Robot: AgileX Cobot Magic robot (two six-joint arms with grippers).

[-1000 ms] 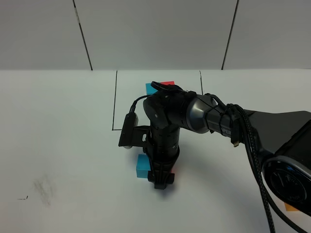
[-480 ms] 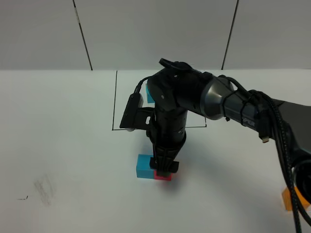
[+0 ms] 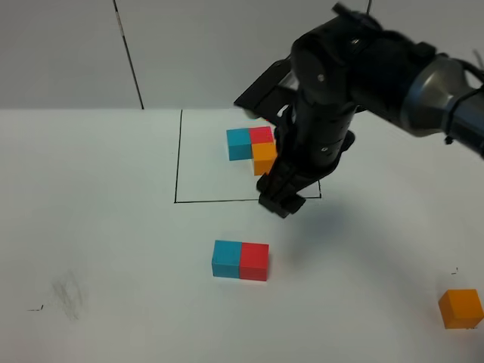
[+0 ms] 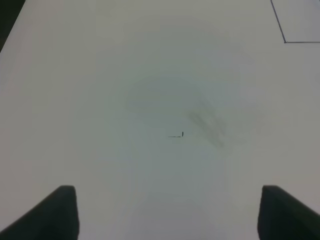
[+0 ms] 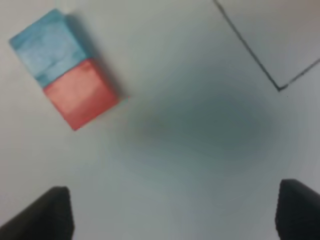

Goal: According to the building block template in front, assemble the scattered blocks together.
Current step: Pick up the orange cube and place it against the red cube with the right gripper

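Note:
Inside the black drawn rectangle point(image 3: 178, 162) sits the building block template point(image 3: 252, 147), a blue, red and orange L. In front of the frame a loose blue cube point(image 3: 226, 258) and red cube point(image 3: 254, 261) stand side by side, touching; the right wrist view shows the same blue cube point(image 5: 46, 46) and red cube point(image 5: 80, 99). The loose orange cube point(image 3: 460, 308) lies alone at the front right. My right gripper point(image 3: 281, 202) hangs open and empty in the air over the frame's front right corner. My left gripper point(image 4: 167, 212) is open over bare table, with nothing between its fingers.
The white table point(image 3: 98, 227) carries a faint grey smudge point(image 3: 68, 293) and a small black mark point(image 3: 35, 308) at the front left. A frame corner line point(image 5: 278, 86) shows in the right wrist view. A grey wall with dark seams stands behind.
My right gripper has let go of the red cube beside the blue one, then lifted and drawn back to the right. The template and the orange cube have come into sight.

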